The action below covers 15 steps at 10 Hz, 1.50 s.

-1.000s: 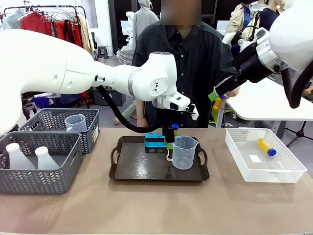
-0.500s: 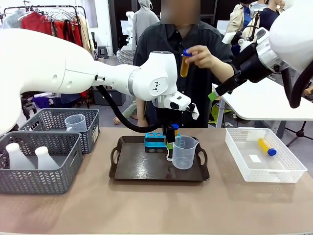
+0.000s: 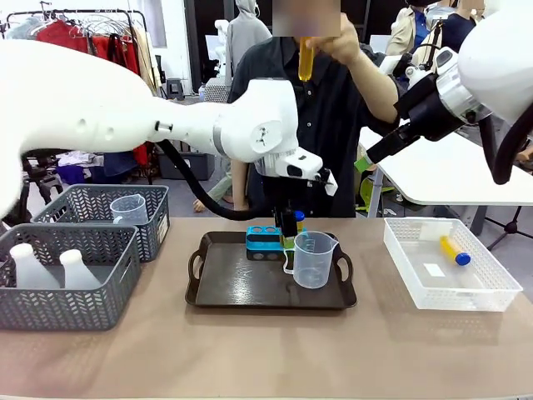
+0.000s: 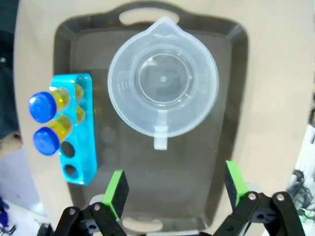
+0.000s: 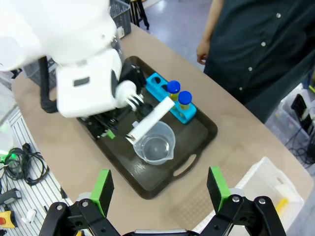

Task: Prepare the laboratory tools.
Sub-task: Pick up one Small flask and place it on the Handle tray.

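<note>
Tan worktop [image 3: 266, 354], left edge: grey baskets [image 3: 75, 312] with two white flasks [image 3: 77, 271] and a clear beaker [image 3: 128, 208]. Centre: brown tray [image 3: 241, 287]. The blue rack [image 4: 78, 130] at its far edge holds two blue-capped tubes [image 4: 42, 106]. The measuring beaker [image 4: 163, 83] is on its right half, graduations too faint to read. Left gripper [image 4: 175, 186] above tray, jaws wide. Person's hand [image 3: 337, 37] holds a third tube [image 3: 306, 58] aloft. Right gripper [image 5: 160, 188] raised, jaws wide. Fourth tube [image 3: 455, 250] lies in white basket [image 3: 466, 298], right edge. Clothes rail [image 3: 92, 12] behind.

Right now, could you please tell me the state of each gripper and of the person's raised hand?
Left gripper: open, empty.
Right gripper: open, empty.
Person's raised hand: holding an amber tube.
</note>
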### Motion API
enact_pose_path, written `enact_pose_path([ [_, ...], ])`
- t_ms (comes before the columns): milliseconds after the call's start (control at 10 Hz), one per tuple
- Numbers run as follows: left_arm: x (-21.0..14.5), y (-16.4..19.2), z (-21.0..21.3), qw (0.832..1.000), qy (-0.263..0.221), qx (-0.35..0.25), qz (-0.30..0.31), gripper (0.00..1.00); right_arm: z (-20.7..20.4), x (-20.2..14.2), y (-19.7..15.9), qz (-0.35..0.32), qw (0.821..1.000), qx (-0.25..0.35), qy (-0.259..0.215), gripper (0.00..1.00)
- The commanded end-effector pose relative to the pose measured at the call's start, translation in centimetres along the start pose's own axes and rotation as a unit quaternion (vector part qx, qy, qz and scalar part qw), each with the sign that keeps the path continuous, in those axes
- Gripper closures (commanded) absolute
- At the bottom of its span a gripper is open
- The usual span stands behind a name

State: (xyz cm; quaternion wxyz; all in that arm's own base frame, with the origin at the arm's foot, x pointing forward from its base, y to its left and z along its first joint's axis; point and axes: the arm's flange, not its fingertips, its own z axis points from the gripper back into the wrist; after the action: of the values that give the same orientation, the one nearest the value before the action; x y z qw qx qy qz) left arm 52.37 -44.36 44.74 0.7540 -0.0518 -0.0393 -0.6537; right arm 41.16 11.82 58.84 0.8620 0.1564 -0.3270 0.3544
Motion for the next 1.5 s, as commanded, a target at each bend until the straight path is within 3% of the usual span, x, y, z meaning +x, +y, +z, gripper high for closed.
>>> enact_pose_path([
  [0,-3.4,-1.5,3.3,1.0,-0.019,-0.014,0.002,0.0,0.0,0.1,0.0,-0.004,1.0,0.005,-0.004,0.0],
  [300,-7.5,-1.7,8.8,0.996,-0.068,-0.046,0.013,0.0,0.0,0.1,0.0,-0.004,1.0,0.005,-0.004,0.0],
  [700,-13.4,-2.4,17.4,0.987,-0.155,-0.025,0.037,0.0,0.0,0.1,0.0,-0.004,1.0,0.005,-0.004,0.0],
  [1400,-20.6,-3.6,23.1,0.974,-0.217,0.033,0.058,0.0,0.0,0.1,0.0,-0.004,1.0,0.005,-0.004,0.0],
])
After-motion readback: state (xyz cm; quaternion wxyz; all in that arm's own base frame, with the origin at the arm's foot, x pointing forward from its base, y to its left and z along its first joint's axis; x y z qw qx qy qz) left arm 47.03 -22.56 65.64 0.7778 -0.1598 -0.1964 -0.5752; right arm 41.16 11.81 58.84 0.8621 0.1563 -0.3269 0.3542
